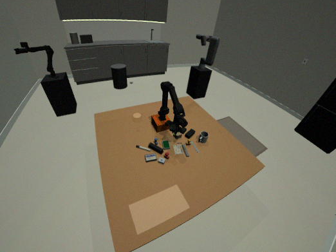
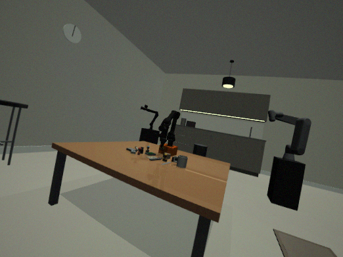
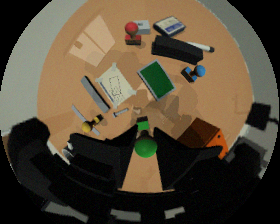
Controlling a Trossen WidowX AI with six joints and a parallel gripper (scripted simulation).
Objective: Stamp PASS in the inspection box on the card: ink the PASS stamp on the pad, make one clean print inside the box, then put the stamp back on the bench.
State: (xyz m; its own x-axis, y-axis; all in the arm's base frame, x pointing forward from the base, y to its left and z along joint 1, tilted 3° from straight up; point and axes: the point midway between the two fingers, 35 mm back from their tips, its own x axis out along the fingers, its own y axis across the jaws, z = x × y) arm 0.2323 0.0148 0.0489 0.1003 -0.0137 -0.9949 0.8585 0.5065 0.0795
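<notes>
One green-knobbed stamp [image 3: 145, 145] is clamped between the fingers of the tool [image 3: 145, 136], held above the bench [image 3: 75, 22], near the green ink pad [image 3: 156, 78] and the white card [image 3: 115, 85].

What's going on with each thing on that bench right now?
Black pincer: shut on the green-knobbed stamp, held above the bench.
Green ink pad: uncovered, flat.
White inspection card: flat.
Red-knobbed stamp: standing, untouched.
Blue-knobbed stamp: untouched.
Grey mug: upright.
</notes>
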